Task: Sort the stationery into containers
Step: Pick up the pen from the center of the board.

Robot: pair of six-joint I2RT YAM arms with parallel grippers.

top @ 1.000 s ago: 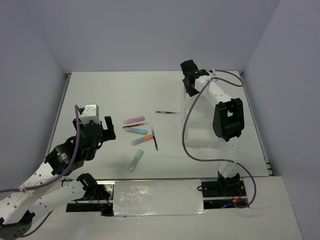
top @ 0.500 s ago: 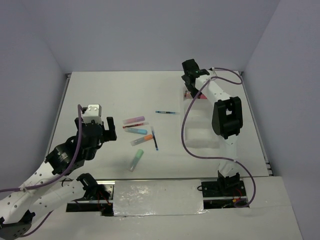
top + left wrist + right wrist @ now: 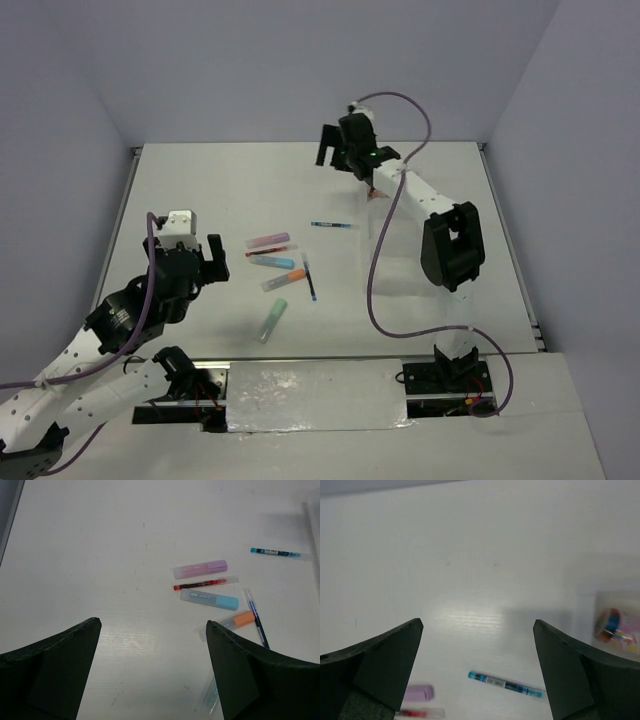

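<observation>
So far only the stubby tube (image 3: 611, 625) lies in the tray (image 3: 581, 611). My right gripper (image 3: 477, 624) and left gripper (image 3: 152, 624) hang spread wide and empty, and the other pens and highlighters (image 3: 209, 598) wait on the tabletop (image 3: 125, 555).

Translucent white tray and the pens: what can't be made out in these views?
Translucent white plastic tray: top view, dividers lost under the right arm; right wrist view, cut by right edge.
Stubby pink-red tube inside it: right wrist view, blurred.
Mint-green highlighter: left wrist view, cut by bottom edge.
</observation>
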